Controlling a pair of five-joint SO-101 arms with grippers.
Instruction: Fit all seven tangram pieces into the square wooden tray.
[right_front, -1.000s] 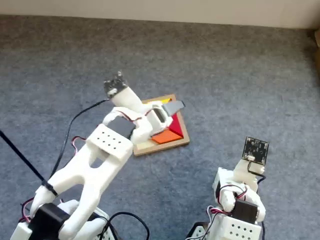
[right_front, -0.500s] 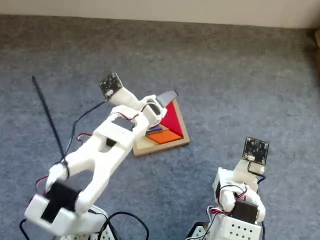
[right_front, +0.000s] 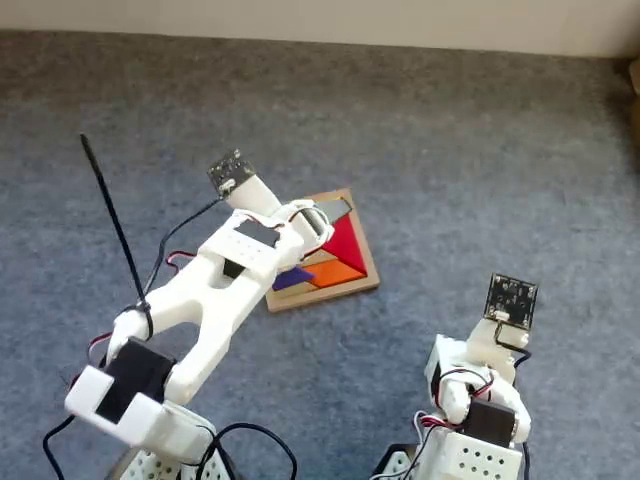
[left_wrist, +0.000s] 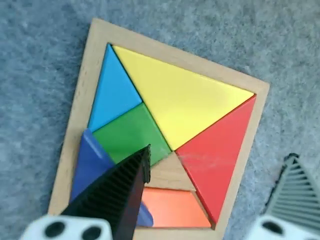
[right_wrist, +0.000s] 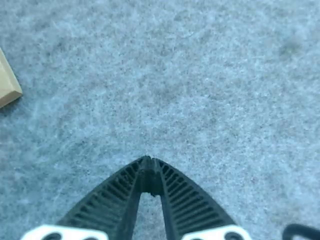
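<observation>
The square wooden tray (left_wrist: 252, 130) holds a large yellow triangle (left_wrist: 180, 100), a red triangle (left_wrist: 220, 170), a light blue triangle (left_wrist: 115, 90), a green square (left_wrist: 132, 135) and an orange piece (left_wrist: 172, 207). A dark blue piece (left_wrist: 90, 165) lies along the rim beside the green square, partly under my black finger (left_wrist: 120, 190); whether it sits flat is unclear. A small triangular patch of bare wood (left_wrist: 170, 172) shows in the middle. My left gripper (left_wrist: 220, 152) hovers open above the tray (right_front: 372, 262). My right gripper (right_wrist: 150, 172) is shut on nothing, low over the carpet.
Grey carpet (right_front: 480, 150) surrounds the tray on all sides. The right arm (right_front: 480, 390) is folded near the front right, well away from the tray. One tray corner (right_wrist: 7, 85) shows in the right wrist view. A black cable (right_front: 110, 225) sticks up by the left arm.
The left arm has swung and drawn back a little over the tray, and the dark blue piece has moved to the tray's near-left side. The right arm has not moved.
</observation>
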